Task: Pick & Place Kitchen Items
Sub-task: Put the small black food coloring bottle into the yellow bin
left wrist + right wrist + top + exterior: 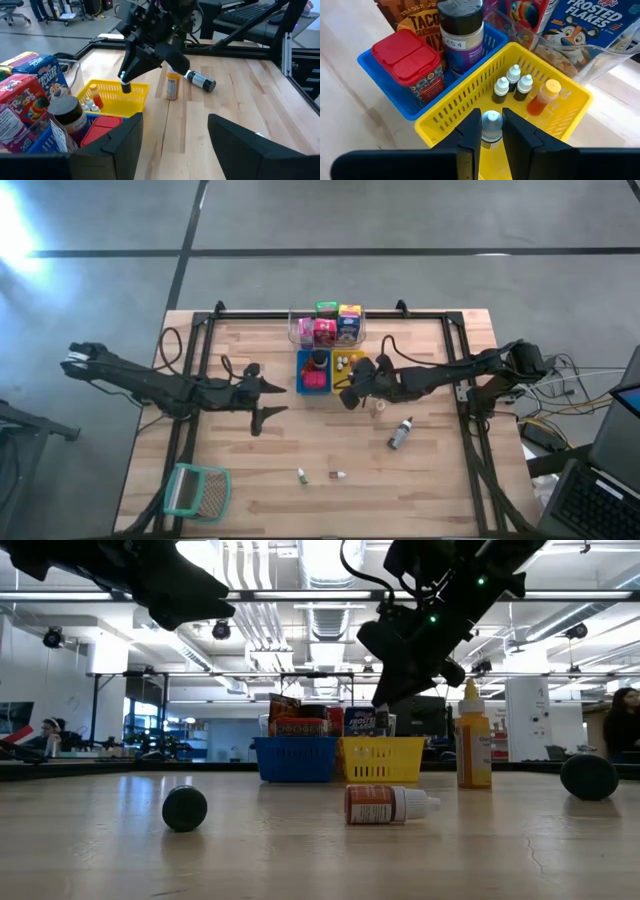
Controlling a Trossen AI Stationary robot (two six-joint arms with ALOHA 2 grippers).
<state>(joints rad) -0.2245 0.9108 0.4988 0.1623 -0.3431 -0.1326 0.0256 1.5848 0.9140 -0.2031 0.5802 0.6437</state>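
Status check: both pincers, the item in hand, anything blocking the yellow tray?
Right pincer shut on small white-capped bottle, above yellow tray near rim. Left pincer open, empty, beside blue tray. Tray holds small bottles; drop path clear.

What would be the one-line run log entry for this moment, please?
right gripper: shut on small bottle, above yellow tray | left gripper: open, waiting beside blue tray | grey bottle: lying on table

Pale wood plank table showing matt grain; beside it on top, slotted yellow tray and blue tray looking glossy plastic; red can shining smooth.
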